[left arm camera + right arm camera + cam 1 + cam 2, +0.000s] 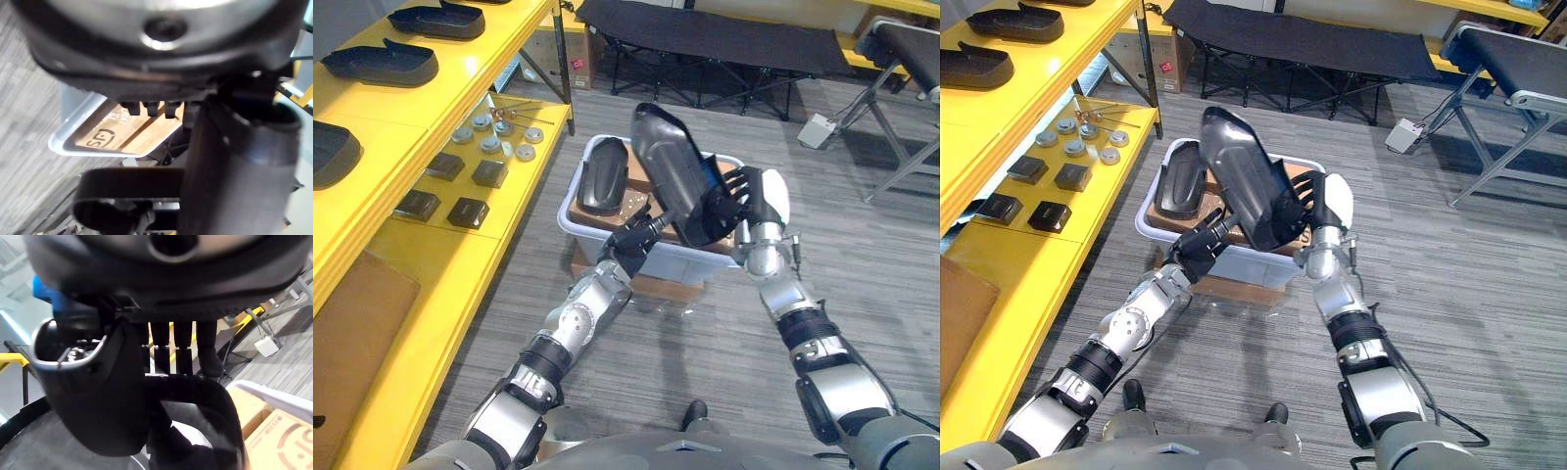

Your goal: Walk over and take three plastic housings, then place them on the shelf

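Left hand [631,243] fingers are spread open beside the lower end of the housing [674,171]. Right hand [756,199] fingers and thumb grasp its side edge. The housing is a long, glossy black curved shell, held tilted up over a pale bin [570,223]. A second housing [604,176] leans inside the bin. More housings [382,64] lie on the yellow shelf [475,69] at far left.
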Tool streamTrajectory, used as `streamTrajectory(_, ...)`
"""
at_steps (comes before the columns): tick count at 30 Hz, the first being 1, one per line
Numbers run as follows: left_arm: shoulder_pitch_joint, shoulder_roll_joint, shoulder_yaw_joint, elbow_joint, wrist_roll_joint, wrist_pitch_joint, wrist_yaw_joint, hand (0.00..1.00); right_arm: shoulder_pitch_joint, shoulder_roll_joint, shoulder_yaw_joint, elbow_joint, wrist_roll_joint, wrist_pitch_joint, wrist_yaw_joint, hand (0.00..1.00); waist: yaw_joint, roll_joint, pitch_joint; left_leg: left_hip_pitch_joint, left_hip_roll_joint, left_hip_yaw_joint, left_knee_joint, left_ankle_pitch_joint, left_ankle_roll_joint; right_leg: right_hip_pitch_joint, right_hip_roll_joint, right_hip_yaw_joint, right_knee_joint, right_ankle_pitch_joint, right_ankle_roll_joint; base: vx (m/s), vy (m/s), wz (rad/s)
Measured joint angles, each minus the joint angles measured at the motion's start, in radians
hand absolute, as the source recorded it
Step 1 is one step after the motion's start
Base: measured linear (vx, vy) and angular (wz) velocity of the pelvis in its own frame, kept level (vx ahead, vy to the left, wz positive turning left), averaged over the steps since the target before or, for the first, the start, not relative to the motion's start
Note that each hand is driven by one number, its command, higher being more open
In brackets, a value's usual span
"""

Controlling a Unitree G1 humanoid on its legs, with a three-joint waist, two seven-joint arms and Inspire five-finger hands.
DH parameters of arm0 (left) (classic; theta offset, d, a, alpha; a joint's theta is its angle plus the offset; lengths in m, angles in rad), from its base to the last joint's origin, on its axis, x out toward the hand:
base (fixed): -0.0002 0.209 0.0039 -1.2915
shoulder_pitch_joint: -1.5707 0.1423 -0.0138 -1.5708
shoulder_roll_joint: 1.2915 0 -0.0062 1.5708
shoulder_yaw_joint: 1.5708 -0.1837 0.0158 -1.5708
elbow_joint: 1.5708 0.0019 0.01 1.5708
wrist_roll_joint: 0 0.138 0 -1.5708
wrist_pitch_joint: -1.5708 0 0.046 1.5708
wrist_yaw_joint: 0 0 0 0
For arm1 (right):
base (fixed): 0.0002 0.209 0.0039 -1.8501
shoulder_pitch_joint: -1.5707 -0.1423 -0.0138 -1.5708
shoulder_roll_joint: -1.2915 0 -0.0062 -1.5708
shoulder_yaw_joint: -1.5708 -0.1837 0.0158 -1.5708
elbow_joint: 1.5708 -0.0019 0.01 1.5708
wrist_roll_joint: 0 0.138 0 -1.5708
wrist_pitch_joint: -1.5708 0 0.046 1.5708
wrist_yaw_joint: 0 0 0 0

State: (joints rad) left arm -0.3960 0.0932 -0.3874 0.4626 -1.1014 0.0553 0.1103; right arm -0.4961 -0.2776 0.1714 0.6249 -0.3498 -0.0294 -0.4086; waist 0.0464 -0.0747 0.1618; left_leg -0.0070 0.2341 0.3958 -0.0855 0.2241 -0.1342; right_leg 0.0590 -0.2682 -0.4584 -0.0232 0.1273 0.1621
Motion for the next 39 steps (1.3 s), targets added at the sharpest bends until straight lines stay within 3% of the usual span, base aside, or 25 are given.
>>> streamTrajectory(10,-0.003,-0.043,-0.042,0.041,-0.029,-0.035,0.069,1.0,0.061,0.088,0.084,0.0,0.02,-0.034,0.0,0.0,-0.003,-0.002,0.0,0.021,-0.004,-0.009,-0.004,-0.009,-0.006,0.021,-0.006,-0.001,0.005,-0.008,-0.006,-0.05,-0.002,0.01)
streamTrajectory(11,-0.003,-0.044,-0.048,0.043,-0.031,-0.037,0.076,0.0,0.064,0.088,0.085,0.0,0.021,-0.035,-0.002,0.0,-0.002,-0.002,0.0,0.021,-0.006,-0.01,-0.004,-0.009,-0.006,0.021,-0.007,-0.001,0.005,-0.007,-0.005,-0.05,0.007,0.02)
streamTrajectory(19,-0.003,-0.048,-0.067,0.072,-0.03,-0.156,0.186,0.0,0.1,0.119,0.108,-0.017,0.053,-0.051,-0.026,0.0,-0.007,-0.003,-0.001,0.024,-0.012,-0.016,-0.001,-0.008,-0.005,0.033,-0.01,-0.007,-0.002,-0.003,-0.002,0.0,0.001,0.02)
streamTrajectory(23,0.022,-0.051,-0.03,0.088,-0.03,-0.215,0.256,0.0,0.161,0.127,0.148,-0.095,0.062,-0.099,-0.043,0.0,-0.019,-0.019,-0.017,0.027,-0.015,-0.017,0.0,-0.008,-0.005,0.039,-0.01,-0.012,-0.017,0.002,0.006,0.0,0.0,0.0)
streamTrajectory(28,0.056,-0.074,-0.017,0.09,-0.027,-0.265,0.279,0.0,0.209,0.166,0.157,-0.154,0.098,-0.157,-0.062,0.0,-0.023,-0.022,-0.029,0.034,-0.016,-0.019,-0.001,-0.016,-0.012,0.052,-0.008,-0.019,-0.031,0.001,0.007,0.0,-0.002,0.01)
streamTrajectory(31,0.078,-0.107,-0.007,0.099,0.011,-0.303,0.278,0.0,0.231,0.183,0.165,-0.169,0.102,-0.16,-0.081,0.0,-0.021,-0.026,-0.035,0.033,-0.017,-0.028,-0.003,-0.023,-0.017,0.059,-0.008,-0.029,-0.031,-0.005,0.0,0.01,-0.005,0.07)
streamTrajectory(32,0.08,-0.107,-0.007,0.099,0.013,-0.305,0.275,0.0,0.237,0.186,0.165,-0.169,0.103,-0.162,-0.081,1.0,-0.022,-0.026,-0.035,0.033,-0.017,-0.031,-0.004,-0.023,-0.017,0.062,-0.008,-0.033,-0.031,-0.008,-0.002,0.0,-0.004,0.11)
streamTrajectory(39,0.091,-0.131,0.044,0.098,0.144,-0.366,0.263,0.0,0.336,0.197,0.195,-0.26,0.165,-0.239,-0.035,1.0,-0.029,-0.028,-0.039,0.034,-0.018,-0.037,-0.001,-0.023,-0.016,0.065,-0.008,-0.037,-0.03,-0.013,-0.001,0.0,0.0,0.01)
